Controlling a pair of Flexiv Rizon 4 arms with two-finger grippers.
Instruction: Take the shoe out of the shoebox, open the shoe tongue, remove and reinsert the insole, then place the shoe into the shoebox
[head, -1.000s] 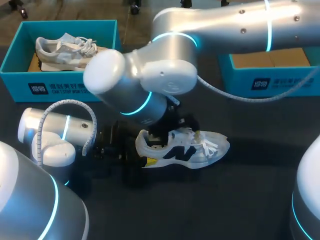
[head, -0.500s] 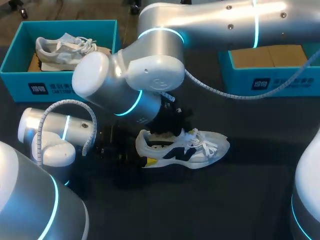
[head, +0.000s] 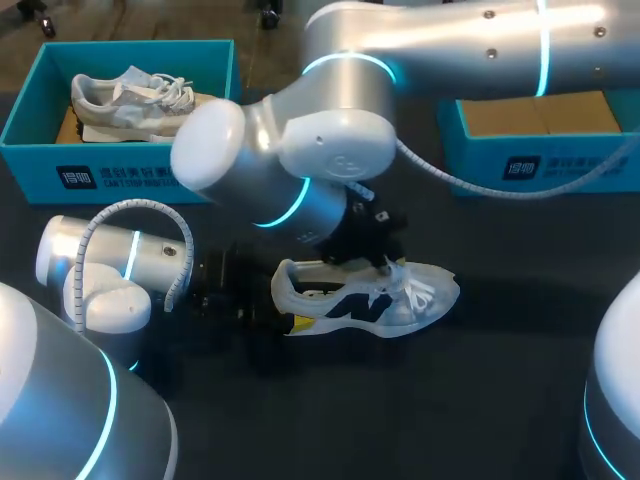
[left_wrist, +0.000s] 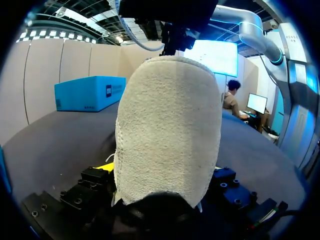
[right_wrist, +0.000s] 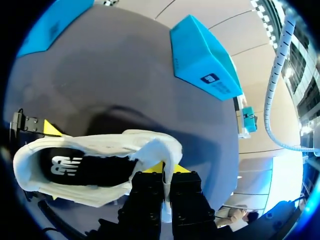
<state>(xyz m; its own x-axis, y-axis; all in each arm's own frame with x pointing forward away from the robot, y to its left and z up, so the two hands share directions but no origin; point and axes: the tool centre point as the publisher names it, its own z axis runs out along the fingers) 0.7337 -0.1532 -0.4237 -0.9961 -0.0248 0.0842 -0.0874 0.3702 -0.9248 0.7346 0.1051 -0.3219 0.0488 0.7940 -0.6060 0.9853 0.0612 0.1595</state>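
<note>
Shoe (head: 350, 305) sat upright on the bench (head: 480, 400), left fingers (left_wrist: 106, 167) clamped on its heel (left_wrist: 167, 130) from both sides, I'd guess to steady it. Right fingers (right_wrist: 149, 194) were pinched narrow on the tongue (right_wrist: 160, 147) above the opening, probably to peel it back so the insole (right_wrist: 75, 167) could come out.

A dark, matte table (head: 500, 340) is spread beneath everything. At about 10 o'clock on it, near the far edge, an open teal box (head: 120, 178) is set with one long wall turned toward 6 o'clock; white print is carried on that wall. Inside it a grey and white sneaker (head: 125, 105) is laid lengthwise, heel toward 9 o'clock, toe toward 3 o'clock, with white laces toward the toe end. Brown cardboard is seen under the heel.
</note>
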